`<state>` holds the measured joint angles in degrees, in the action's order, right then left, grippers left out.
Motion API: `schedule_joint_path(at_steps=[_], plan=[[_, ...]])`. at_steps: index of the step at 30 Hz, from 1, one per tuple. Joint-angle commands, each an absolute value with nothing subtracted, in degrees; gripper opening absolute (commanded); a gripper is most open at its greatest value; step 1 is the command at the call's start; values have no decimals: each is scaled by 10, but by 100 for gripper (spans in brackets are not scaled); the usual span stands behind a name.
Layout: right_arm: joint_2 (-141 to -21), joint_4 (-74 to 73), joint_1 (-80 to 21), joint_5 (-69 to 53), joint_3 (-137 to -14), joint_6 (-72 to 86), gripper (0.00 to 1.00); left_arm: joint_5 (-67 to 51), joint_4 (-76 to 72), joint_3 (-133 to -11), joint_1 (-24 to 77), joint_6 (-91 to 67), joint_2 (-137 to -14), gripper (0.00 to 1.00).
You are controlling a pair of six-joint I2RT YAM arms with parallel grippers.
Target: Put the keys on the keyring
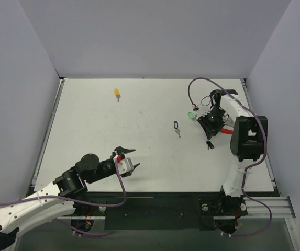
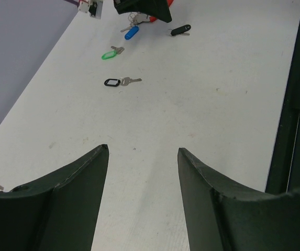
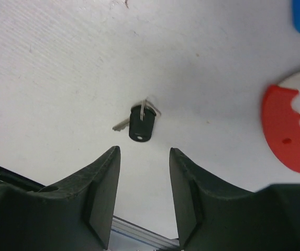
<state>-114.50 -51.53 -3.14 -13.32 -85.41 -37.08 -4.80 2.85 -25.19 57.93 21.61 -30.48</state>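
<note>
Four coloured keys (image 2: 109, 54), one tagged key (image 2: 122, 81), one red keyring (image 3: 283, 130).

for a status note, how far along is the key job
Done: nothing clearly; the blue key beside the red keyring may be threaded. In hand: nothing, left end effector and right end effector open. To do: yellow key, green key, black key lie loose.

Key to colours: we mark a yellow-headed key (image 1: 117, 93), a green-headed key (image 2: 109, 54), a blue-headed key (image 2: 131, 33) and a black-headed key (image 3: 141, 124), all with silver shafts. We also note the red keyring (image 3: 285, 130), a black-outlined tag (image 2: 112, 82), the plain white table (image 1: 87, 130), purple cables (image 1: 190, 90) and pale grey walls (image 1: 155, 36).
</note>
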Motion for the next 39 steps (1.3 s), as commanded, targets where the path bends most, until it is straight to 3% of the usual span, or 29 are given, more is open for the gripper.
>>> schedule_joint_path(at_steps=[1, 4, 5, 8, 11, 21, 28, 30, 34, 39], plan=[[-1036, -554, -1, -172, -854, -371, 38, -48, 8, -257, 564, 195, -294, 66], [-980, -491, 48, -224, -820, -354, 42, -40, -20, -268, 543, 135, -298, 68], [-948, -457, 73, -253, -805, -341, 44, -36, -30, -272, 524, 108, -301, 74], [-932, -380, 102, -286, -751, -309, 63, -65, -31, -301, 468, 14, -324, 84], [-983, -380, 117, -270, -782, -269, 63, -86, -7, -335, 392, -32, -366, 86], [-1116, -330, 124, -186, -910, -67, 48, -21, 36, -335, 368, 15, -363, 87], [-1217, -359, 122, -173, -1049, -64, 44, -25, 34, -330, 368, 30, -373, 87], [-1251, -386, 122, -167, -1091, -68, 38, -25, 33, -329, 367, 33, -374, 87], [-1287, -402, 123, -159, -1123, -67, 29, -25, 31, -327, 367, 38, -380, 87], [-1307, -415, 123, -168, -1144, -66, 27, -31, 27, -327, 358, 40, -386, 86]])
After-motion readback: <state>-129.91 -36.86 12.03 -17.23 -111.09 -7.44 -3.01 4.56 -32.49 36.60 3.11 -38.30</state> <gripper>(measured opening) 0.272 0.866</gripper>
